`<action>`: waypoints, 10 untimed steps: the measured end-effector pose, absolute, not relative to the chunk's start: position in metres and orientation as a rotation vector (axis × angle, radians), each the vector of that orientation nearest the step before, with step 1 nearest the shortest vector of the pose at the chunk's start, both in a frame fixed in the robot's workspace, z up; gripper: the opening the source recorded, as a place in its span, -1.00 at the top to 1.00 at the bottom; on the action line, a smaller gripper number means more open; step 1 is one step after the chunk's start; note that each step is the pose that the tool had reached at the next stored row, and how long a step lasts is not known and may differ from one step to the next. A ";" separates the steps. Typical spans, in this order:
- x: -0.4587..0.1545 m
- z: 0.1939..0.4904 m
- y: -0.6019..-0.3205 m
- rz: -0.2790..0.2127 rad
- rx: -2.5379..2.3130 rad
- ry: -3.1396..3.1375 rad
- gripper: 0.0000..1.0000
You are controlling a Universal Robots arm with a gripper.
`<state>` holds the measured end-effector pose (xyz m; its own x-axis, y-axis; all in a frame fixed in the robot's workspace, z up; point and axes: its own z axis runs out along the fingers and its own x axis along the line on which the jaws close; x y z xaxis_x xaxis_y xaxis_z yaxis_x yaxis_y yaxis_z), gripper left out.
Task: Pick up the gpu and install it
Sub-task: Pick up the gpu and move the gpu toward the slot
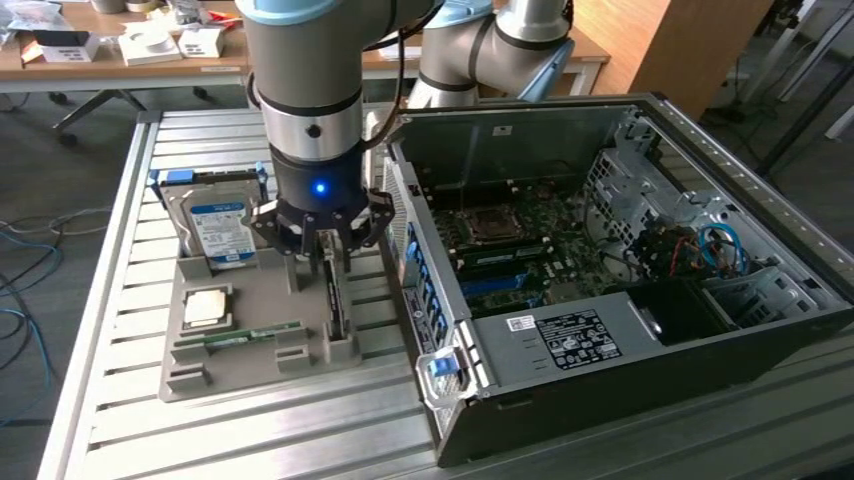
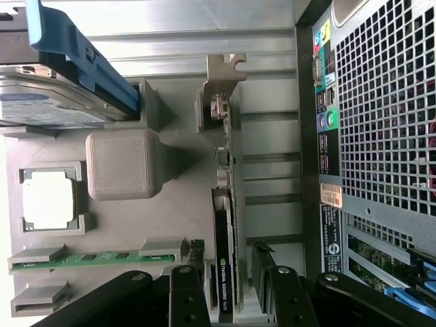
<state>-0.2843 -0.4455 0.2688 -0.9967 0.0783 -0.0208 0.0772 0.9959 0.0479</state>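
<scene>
Exterior view's left to right: slatted metal table [image 1: 107, 330] carries a grey holder tray [image 1: 187, 375]. At the tray's left end, a blue-labelled hard drive [image 1: 220, 230] stands propped up. In front of it is a square CPU [image 1: 206, 308] in its pocket, then a slim green memory stick [image 1: 240, 335] standing on its long edge. On the tray's right side the gpu [image 1: 334, 305] stands on its long edge in a slot, not lifted. The gripper [image 1: 328, 262] hangs straight down over the gpu's far end, arm vertical, blue light lit on the wrist. Right of the tray and close beside it, an open computer case [image 1: 641, 370] lies on its side with the motherboard [image 1: 534, 240] exposed. In the wrist view, the gpu [image 2: 225, 238] is seen edge-on, its pale metal bracket [image 2: 225, 68] at the end away from the gripper [image 2: 230, 272]. The jaws are part open, straddling the card, one of the black fingers [image 2: 185, 296] on each side. There are gaps between fingers and card, so nothing is grasped. The same view shows the hard drive [image 2: 48, 109], CPU [image 2: 49, 199] and memory stick [image 2: 95, 259] on the tray [image 2: 184, 204], and the case's perforated rear panel [image 2: 381, 136] on the gpu's other side.
</scene>
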 end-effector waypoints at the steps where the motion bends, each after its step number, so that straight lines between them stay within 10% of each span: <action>1: -0.284 0.269 -0.446 0.074 0.121 3.116 0.17; 10: -0.283 0.263 -0.450 0.074 0.121 3.116 0.17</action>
